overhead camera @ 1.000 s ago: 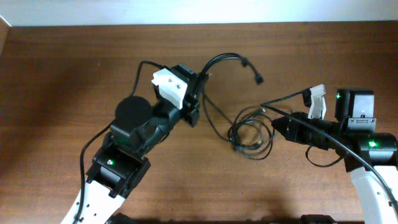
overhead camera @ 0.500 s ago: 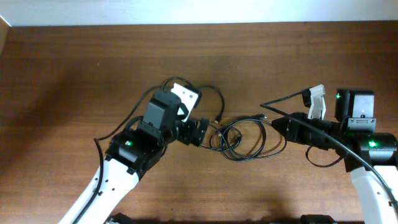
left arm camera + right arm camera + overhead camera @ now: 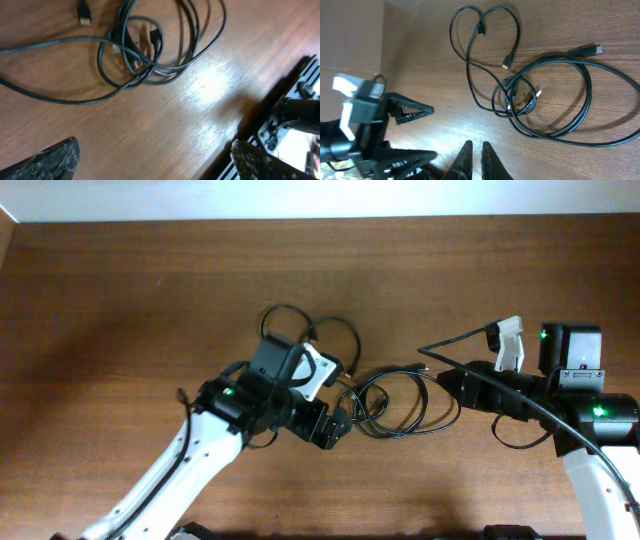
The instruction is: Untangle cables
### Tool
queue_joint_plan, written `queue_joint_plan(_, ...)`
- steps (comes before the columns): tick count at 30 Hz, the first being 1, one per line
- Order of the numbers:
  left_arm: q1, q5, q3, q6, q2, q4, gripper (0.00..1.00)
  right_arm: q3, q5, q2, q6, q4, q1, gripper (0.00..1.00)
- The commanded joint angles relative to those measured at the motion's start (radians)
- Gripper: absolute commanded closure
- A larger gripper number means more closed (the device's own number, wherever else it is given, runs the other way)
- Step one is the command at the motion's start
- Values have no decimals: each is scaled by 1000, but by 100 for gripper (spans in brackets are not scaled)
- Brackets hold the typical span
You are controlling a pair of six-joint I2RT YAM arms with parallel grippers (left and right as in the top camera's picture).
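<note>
Brown wood-grain worktop (image 3: 120,310) carries the cables (image 3: 372,402), a loose black tangle lying near the middle, between the two arms. In the left wrist view the left jaws are spread wide open, with one rough dark finger at each lower corner. Nothing sits between the fingers (image 3: 47,157), and the tangle lies on the wood ahead of them, touching neither. From overhead these jaws sit just beside the left edge of the tangle. The right jaws, seen from the right wrist camera, are closed, the fingertips (image 3: 466,156) almost meeting with no cord between them, and they stop short of the pile's near side. In that view a thin cord bends into a heart-shaped loop on the far side and ends in a gold-tipped plug (image 3: 506,65). A thicker cord sweeps a wide loop to the right and ends in a dark plug (image 3: 592,49). Several small coils cross and overlap where the two cords meet.
</note>
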Motion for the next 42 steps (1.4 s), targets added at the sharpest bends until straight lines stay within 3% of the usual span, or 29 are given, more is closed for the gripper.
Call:
queue_joint_plan(1,-80,17,3,246,120,-2,1,10,50,1,-7,4,4,93)
queue_joint_plan(5,-158,-119,3,559,278,43,0,10,88,1,2,4,-72,92)
queue_joint_plan(9,-213,-272,3,644,334,192,0,10,87,1,-1,-14,-135,86)
queue_joint_plan(12,-243,-291,3,752,363,229,1,10,89,1,-26,-11,-135,86)
queue_joint_plan(23,-246,-286,3,766,395,282,1,10,89,1,-26,-14,-135,86)
queue_joint_plan(29,-245,-294,3,766,494,357,12,10,89,1,-26,-11,-135,86)
queue_joint_plan(32,-245,-294,3,766,494,375,31,10,89,1,-26,-12,-135,86)
queue_joint_plan(33,-245,-294,3,766,494,378,44,10,89,1,-26,-13,-135,86)
queue_joint_plan(35,-245,-294,4,766,494,379,92,10,89,1,-26,-15,-135,86)
queue_joint_plan(36,-245,-294,4,765,494,378,100,10,89,1,-26,-15,-135,86)
queue_joint_plan(42,-245,-294,8,753,348,375,100,10,89,1,-26,-19,-135,86)
